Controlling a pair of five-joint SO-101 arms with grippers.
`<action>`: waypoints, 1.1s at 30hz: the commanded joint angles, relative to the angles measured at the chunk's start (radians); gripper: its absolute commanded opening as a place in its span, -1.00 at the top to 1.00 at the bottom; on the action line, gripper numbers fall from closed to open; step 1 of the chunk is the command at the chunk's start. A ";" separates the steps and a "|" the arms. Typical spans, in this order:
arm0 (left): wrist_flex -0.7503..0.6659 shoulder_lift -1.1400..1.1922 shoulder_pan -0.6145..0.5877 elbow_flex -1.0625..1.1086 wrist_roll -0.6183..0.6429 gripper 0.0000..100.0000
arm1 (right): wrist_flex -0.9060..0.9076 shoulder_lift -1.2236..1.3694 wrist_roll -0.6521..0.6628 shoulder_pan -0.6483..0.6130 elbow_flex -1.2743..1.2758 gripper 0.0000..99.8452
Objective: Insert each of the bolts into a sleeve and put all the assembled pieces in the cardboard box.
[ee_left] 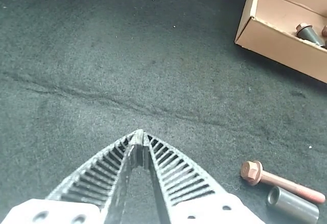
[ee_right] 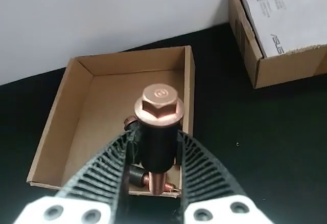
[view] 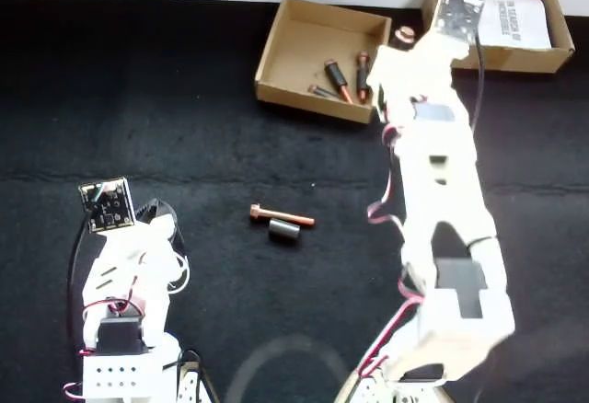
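Grips an assembled piece (ee_right: 159, 132) in the right jaws: dark sleeve pinched between them, copper bolt head above the grip, bolt tip poking out beneath. Long axis upright, running straight down through the jaws. Just beside that tip, the cardboard box (ee_right: 56, 132), open-topped, with finished pieces (view: 337, 79) already on its floor. Looks like the drop-off step. Calls for a move over the box, then a release, since the piece hangs just outside the box outline, toward the wall nearest the jaws.

Holds the left jaws shut on nothing, low over the table (ee_left: 102, 55). Ahead of them and off toward the other arm, a loose bolt (view: 281, 216) lying flat, hex head nearer the left jaws, shank pointing away from them. Just beside the shank, a loose sleeve (view: 283, 232), also on its side, roughly parallel; cannot tell whether touching. Well apart from the right jaws, near the left ones, so probably the left arm's pick. Needs the left jaws opened first and closed across the shank.
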 commanded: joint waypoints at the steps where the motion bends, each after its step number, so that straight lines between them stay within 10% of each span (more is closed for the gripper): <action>1: -0.003 -0.018 0.008 0.018 -0.003 0.94 | 0.153 0.105 -0.014 0.008 -0.271 0.99; 15: -0.003 -0.018 0.008 0.018 -0.003 0.94 | 0.512 0.728 0.117 -0.088 -1.175 0.99; 33: -0.051 0.039 0.008 0.019 -0.003 0.94 | 0.845 0.831 0.321 -0.122 -1.422 0.67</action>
